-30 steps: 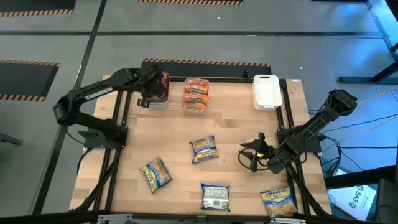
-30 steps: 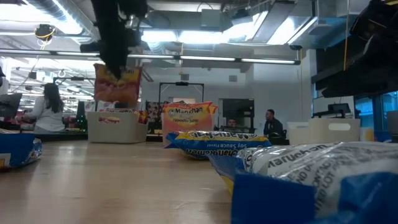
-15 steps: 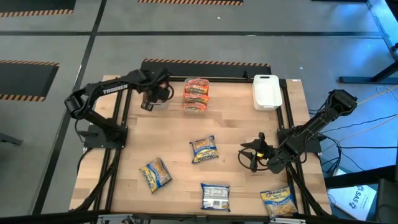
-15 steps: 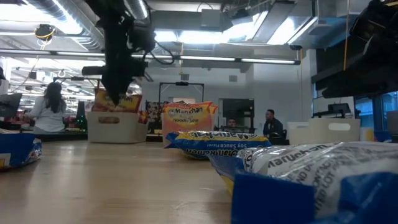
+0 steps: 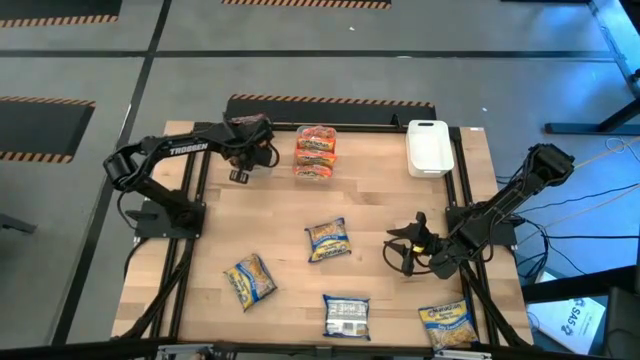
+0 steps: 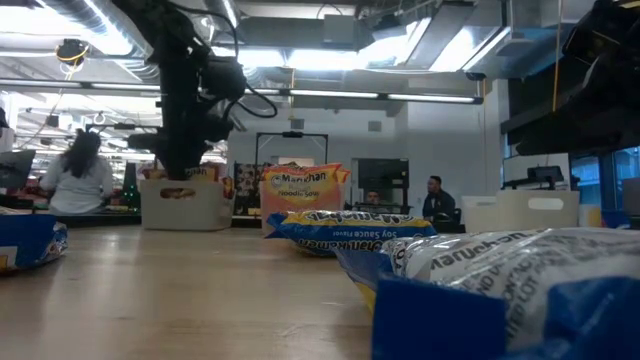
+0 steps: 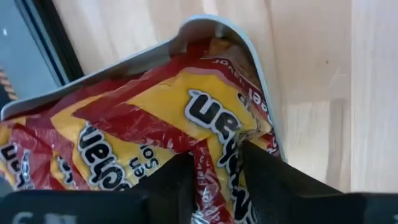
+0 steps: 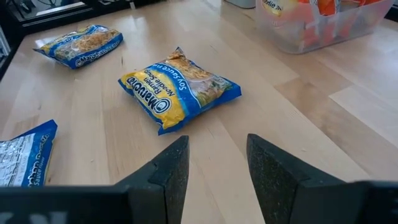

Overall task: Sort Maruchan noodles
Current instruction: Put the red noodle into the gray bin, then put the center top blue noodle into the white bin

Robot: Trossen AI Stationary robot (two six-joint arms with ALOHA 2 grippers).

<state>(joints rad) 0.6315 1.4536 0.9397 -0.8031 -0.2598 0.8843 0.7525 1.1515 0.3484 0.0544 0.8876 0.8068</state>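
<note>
My left gripper (image 5: 243, 160) reaches down into the white bin (image 7: 261, 81) at the table's far left corner and is letting go of a dark red-and-yellow Maruchan packet (image 7: 155, 118). In the low view the left arm (image 6: 185, 110) stands over this bin (image 6: 185, 203). My right gripper (image 5: 404, 250) waits open above the table's right side, with a blue-yellow packet (image 8: 179, 87) lying flat ahead of it. More blue-yellow packets lie flat on the table (image 5: 250, 281) (image 5: 346, 315) (image 5: 446, 325). My left gripper has the red-and-yellow packet between its two fingers at one crinkled edge (image 7: 219, 165), coming from above and pointing down. The packet lies inside the white bin, on top of other packets, with the edge between the fingers raised a little.
A clear bin of pink-orange packets (image 5: 315, 152) stands at the far edge's middle, and a white bin (image 5: 430, 147) stands at the far right. The blue-yellow packet near the table's centre (image 5: 328, 240) lies flat. People are in the room beyond (image 6: 82, 180).
My left gripper has moved down into the far left bin with the red-and-yellow packet. The packet hung above the bin's rim a second ago; now it sits inside the bin.
</note>
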